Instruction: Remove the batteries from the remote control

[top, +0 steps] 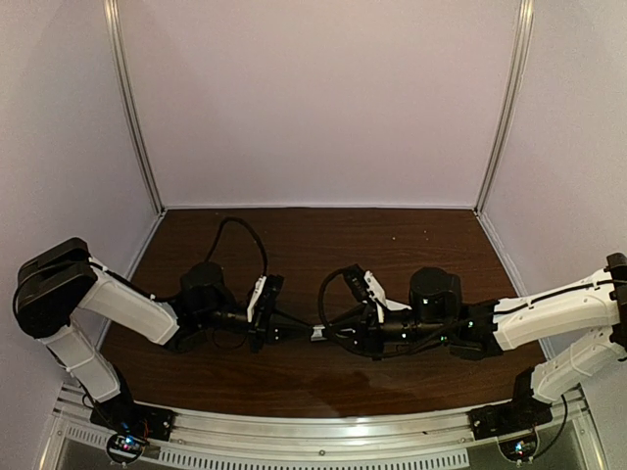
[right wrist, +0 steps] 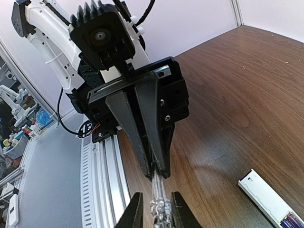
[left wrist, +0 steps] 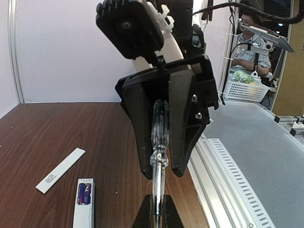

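Bottom centre, left gripper (left wrist: 159, 211) pinches the screwdriver (left wrist: 160, 123) shaft, right gripper (left wrist: 159, 172) above clamps its handle, remote (left wrist: 83, 217) with batteries (left wrist: 84, 194) showing lower left.

The remote control (left wrist: 83, 217) is pictured flat on the table (left wrist: 42, 133), batteries (left wrist: 84, 194) seated in it and its cover (left wrist: 60, 170) laid just beside; above, a screwdriver (left wrist: 159, 128) is held between left gripper (left wrist: 158, 203) and right gripper (left wrist: 161, 172).

The remote control (left wrist: 83, 216) is a slim white bar lying flat on the brown table (left wrist: 47, 133), its compartment open and facing up. The purple-blue batteries (left wrist: 84, 194) sit inside (two cells side by side, it seems). Its thin white back cover (left wrist: 61, 170), bearing a small grey mark, lies flat just beside it, angled away.
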Robot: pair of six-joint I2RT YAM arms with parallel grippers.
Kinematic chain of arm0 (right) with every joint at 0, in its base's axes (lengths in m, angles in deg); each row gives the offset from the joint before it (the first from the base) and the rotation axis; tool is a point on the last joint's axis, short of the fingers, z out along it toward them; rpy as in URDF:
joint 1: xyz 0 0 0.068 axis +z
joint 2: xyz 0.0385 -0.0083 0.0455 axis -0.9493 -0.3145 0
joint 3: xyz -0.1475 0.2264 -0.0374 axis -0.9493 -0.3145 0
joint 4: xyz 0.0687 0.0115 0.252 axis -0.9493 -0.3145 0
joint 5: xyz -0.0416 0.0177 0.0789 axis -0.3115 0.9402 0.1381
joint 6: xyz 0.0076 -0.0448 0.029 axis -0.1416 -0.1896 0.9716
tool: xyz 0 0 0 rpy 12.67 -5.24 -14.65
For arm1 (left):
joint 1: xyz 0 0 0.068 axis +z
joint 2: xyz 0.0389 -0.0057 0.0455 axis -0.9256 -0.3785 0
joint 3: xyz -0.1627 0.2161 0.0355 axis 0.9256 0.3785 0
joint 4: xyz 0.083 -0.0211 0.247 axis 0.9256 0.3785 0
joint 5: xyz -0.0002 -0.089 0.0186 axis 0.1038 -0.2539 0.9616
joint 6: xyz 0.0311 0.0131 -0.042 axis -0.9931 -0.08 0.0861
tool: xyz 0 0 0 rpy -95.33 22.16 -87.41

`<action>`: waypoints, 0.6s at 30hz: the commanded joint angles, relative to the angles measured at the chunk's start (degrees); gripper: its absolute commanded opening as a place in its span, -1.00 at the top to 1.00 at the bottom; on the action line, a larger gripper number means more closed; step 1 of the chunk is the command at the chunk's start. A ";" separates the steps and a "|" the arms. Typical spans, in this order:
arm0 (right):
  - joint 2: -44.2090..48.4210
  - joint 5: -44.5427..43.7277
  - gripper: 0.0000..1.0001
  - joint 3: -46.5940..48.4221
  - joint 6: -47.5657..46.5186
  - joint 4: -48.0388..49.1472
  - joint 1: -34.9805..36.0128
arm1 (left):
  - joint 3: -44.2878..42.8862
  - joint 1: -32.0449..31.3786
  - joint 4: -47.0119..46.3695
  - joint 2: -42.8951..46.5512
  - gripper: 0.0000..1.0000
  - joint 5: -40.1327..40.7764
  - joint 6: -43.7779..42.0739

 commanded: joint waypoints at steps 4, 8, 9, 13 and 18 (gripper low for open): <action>-1.09 -0.75 0.72 1.80 0.46 1.27 -0.01 | -1.00 0.00 -2.50 -0.88 1.00 0.20 0.44; -1.47 -0.77 0.88 1.89 0.59 1.32 -0.08 | -1.11 -0.02 -2.42 -1.09 1.00 0.17 0.35; -1.57 -0.80 0.91 1.89 0.62 1.36 -0.06 | -1.19 -0.02 -2.30 -1.11 1.00 0.05 0.29; -1.93 -1.05 1.00 2.06 0.52 0.06 -0.04 | -1.59 -0.02 -1.16 -1.15 1.00 -0.54 -0.45; -0.77 -4.54 1.00 2.07 0.33 -4.60 -0.09 | -1.10 -0.02 0.18 -0.54 0.25 0.20 -1.98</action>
